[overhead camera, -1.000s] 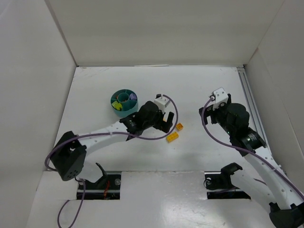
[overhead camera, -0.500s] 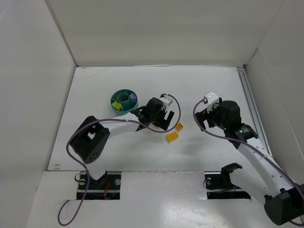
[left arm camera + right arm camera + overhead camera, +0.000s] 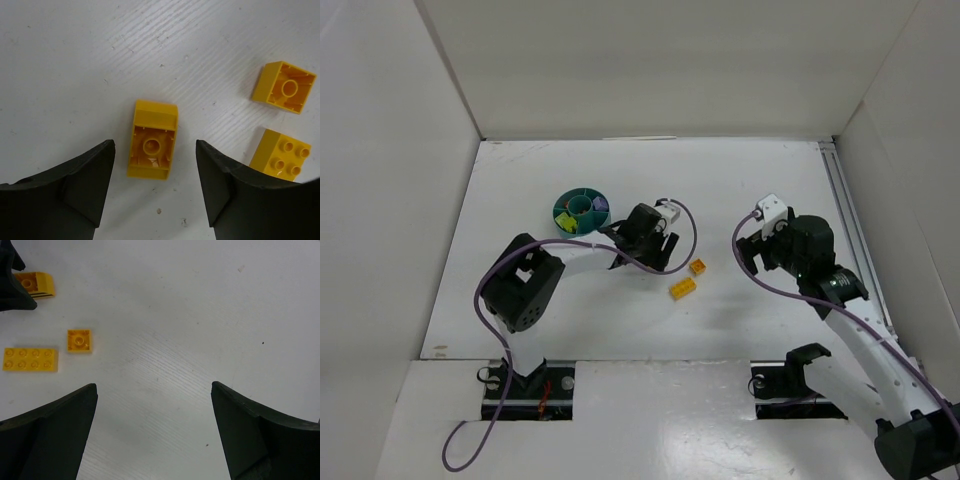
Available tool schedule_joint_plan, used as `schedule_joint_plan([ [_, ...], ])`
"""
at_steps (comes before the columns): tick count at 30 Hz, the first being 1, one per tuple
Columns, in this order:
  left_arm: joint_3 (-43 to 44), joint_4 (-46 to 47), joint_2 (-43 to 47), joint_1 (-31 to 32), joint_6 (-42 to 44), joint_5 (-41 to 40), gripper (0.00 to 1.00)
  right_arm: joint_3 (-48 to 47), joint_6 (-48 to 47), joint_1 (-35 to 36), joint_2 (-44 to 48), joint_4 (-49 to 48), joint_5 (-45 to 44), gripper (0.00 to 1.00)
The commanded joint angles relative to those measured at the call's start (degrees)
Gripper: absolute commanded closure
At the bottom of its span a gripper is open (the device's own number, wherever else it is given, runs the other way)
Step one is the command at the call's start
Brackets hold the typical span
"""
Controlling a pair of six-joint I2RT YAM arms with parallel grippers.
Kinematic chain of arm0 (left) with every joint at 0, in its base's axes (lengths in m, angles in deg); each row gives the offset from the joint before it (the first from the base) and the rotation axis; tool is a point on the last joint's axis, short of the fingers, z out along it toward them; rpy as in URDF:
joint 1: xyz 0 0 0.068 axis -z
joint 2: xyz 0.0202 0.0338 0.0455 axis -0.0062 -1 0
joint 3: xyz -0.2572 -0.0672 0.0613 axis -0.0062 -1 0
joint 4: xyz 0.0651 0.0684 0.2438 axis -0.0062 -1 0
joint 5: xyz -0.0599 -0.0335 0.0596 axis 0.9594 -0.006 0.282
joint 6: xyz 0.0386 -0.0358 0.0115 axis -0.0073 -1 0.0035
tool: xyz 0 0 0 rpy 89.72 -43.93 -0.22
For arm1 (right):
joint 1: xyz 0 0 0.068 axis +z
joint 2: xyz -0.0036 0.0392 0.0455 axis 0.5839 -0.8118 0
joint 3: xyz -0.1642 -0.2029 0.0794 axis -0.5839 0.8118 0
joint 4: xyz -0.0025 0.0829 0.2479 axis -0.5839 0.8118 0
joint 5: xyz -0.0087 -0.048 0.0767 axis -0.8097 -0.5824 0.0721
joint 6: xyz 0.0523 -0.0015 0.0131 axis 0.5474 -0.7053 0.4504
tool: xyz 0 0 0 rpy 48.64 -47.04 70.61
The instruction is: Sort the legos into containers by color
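Yellow brick pick-up in hand; grip not yet made.
We find the left hand (image 3: 154, 143) with jaws apart astride an upturned yellow brick (image 3: 151, 146) on the worktop (image 3: 75, 60), well apart from the teal dish (image 3: 560, 222). The right hand (image 3: 154, 385) gapes wide, holding nothing. Next, in our judgement: clamp squarely, lift, carry to the dish.

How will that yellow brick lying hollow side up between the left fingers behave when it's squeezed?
The yellow brick looks like hard, hollow plastic, so probably stiff and light. Its smooth walls may slip if the left gripper pinches off-centre. It lies flat, so a push should slide it, not roll it.
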Motion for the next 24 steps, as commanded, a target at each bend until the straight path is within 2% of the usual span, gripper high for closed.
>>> schedule_joint_plan([
  [1, 1.75, 0.2, -0.92, -0.31, 1.39, 2.9, 0.39, 0.3, -0.48, -0.23, 0.82, -1.12, 0.33, 0.0],
  [4, 1.75, 0.2, -1.54, -0.31, 1.39, 2.91, 0.41, 0.3, -0.48, -0.23, 0.82, -1.12, 0.33, 0.0],
  [8, 2.28, 0.2, -2.15, -0.31, 0.87, 2.3, 0.51, 0.3, -0.48, -0.23, 0.82, -1.12, 0.33, 0.0],
  [10, 2.28, 0.2, -2.68, -0.31, 0.87, 2.3, 0.6, 0.3, -0.48, -0.23, 1.43, -1.12, 0.33, 0.0],
  [12, 2.28, 0.2, -2.68, -0.31, 0.34, 1.77, 0.61, 0.3, -0.48, -0.23, 1.43, -1.12, 0.33, 0.0],
  [14, 2.28, 0.2, -2.15, -0.31, 0.34, 1.77, 0.67, 0.3, -0.48, -0.23, 1.43, -1.12, 0.33, 0.0],
  [24, 1.23, 0.2, -0.57, -0.31, -0.71, 1.24, 0.77, 0.83, -0.48, -0.23, 1.43, -1.12, 0.86, 0.0],
])
